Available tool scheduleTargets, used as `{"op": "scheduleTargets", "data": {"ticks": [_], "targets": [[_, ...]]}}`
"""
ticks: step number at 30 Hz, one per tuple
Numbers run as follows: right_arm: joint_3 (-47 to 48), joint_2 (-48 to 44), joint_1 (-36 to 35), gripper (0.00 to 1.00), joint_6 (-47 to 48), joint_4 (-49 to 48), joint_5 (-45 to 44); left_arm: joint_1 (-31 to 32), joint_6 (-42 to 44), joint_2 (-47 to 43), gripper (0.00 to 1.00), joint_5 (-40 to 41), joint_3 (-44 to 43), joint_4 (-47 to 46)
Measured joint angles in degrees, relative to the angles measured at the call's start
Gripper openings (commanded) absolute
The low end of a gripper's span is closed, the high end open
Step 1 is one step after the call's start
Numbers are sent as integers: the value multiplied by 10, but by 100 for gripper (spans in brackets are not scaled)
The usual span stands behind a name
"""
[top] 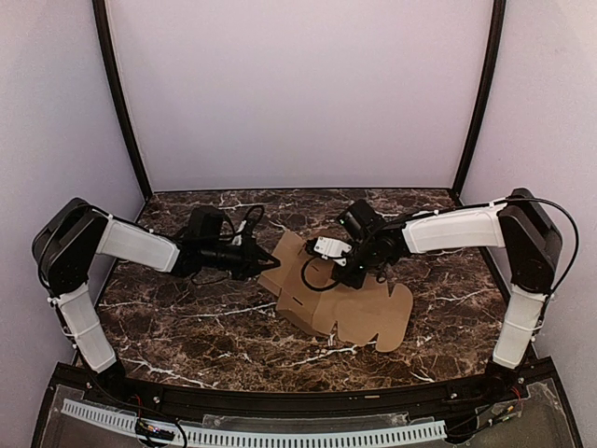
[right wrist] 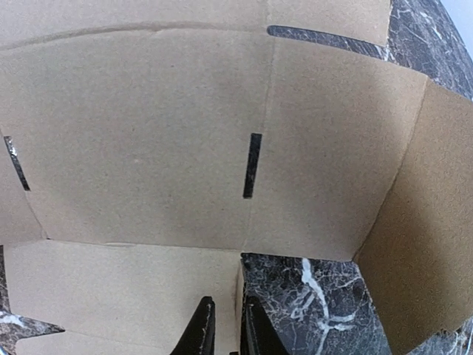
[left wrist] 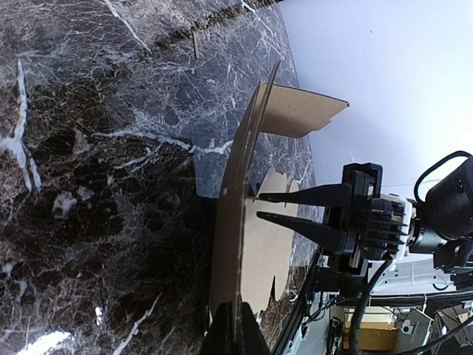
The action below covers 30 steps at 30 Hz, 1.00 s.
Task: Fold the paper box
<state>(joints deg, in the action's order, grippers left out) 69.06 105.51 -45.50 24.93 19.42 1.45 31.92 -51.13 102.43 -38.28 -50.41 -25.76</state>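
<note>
The bench (top: 187, 327) is dark marble with white veins, closed in by pale walls (top: 298, 93) on three sides. The box (top: 364, 313) sits about mid-bench, a little toward the right edge, between the two arms. It is a brown die-cut sheet, only part folded. The half toward the near right lies flat on the bench with rounded tabs along its outline, while the half toward the left is raised off the surface.

In the left wrist view the raised part stands nearly upright and edge-on, with one flap bent away from it at the top. In the right wrist view a wide panel faces the camera, a side panel folds forward at its right, and a flap lies below it. Together they make an open corner, with bare bench showing at its foot.

The left arm (top: 140, 245) reaches in low from the left edge. The right arm (top: 452, 229) reaches in from the right edge, its wrist over the sheet.

The left jaws are pressed together on the rim of the raised panel, pinching the card. The right jaws point at that panel's inner face from the opposite side. They are spread only narrowly and straddle the standing edge of the lower flap, with a gap showing between one jaw and the card.

A short dark slot (right wrist: 252, 166) is cut on the crease in the middle of the wide panel. A second slot (right wrist: 16, 163) sits at its left edge.
</note>
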Motion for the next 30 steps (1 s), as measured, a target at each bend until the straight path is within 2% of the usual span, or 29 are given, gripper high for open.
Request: {"op": "scheduleTargets", "data": {"ticks": [6,11,16,30], "targets": [[0,0,0,16,-34,13,40,-2,-6,8,1,4,4,-17],[0,2,0,26,-59,24,75,-2,-7,12,1,6,8,-21],[0,25,3,32,-78,27,124,-2,-8,14,1,7,11,-25],[2,66,46,39,-125,25,242,-3,-7,15,1,15,26,-31]]}}
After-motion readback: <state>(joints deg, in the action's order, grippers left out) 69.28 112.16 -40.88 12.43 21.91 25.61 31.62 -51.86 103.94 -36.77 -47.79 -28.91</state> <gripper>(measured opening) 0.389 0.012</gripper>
